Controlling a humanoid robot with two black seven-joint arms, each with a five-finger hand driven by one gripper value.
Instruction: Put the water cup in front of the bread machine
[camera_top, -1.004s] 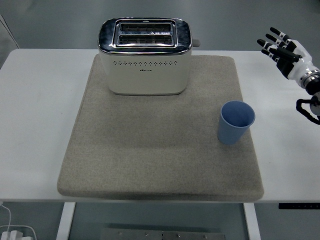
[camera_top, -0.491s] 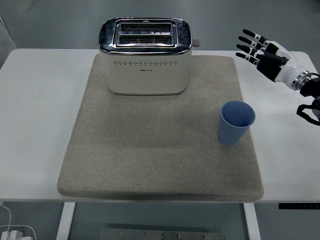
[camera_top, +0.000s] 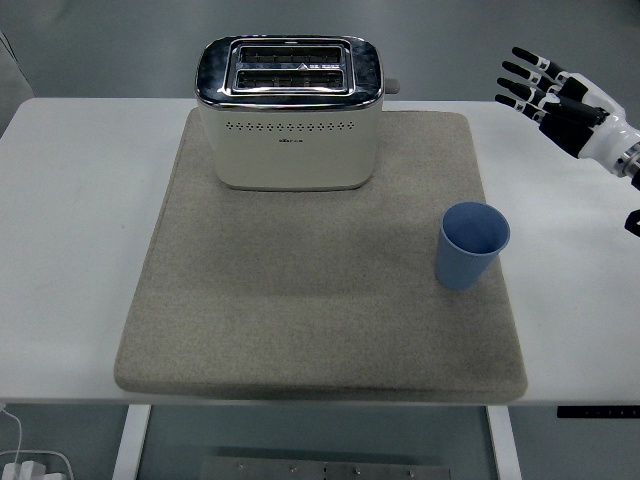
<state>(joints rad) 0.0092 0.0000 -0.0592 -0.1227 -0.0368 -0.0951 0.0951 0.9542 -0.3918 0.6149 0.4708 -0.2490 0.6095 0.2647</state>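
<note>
One hand only is in play: the right hand (camera_top: 565, 98) hangs above the table's (camera_top: 70, 230) far right corner, fingers (camera_top: 522, 72) spread wide and holding nothing. No left arm shows anywhere.

The blue cup (camera_top: 472, 244) stands upright and empty on the grey mat (camera_top: 300, 310), to the right of the toaster (camera_top: 290, 112) and nearer the table's front edge than it. The hand is well apart from the cup, above and beyond it. The toaster sits at the back of the mat, its slots up and its lever knob poking out on the right side. The stretch of mat directly in front of the toaster is bare; that is where the cup should end up, by my reading of the task.

Risks, as I judge them:
- The cup is light, tapered and narrow at the base. A sideways approach with fingers this wide could knock the rim before the hand closes, and it would tip toward the toaster.
- A squeeze high on the thin wall may slip or deform it.
- The soft mat gives a poor footing; set down tilted, the cup could topple.
- Carried leftward too far back, it could clip the toaster's knob or front.
</note>
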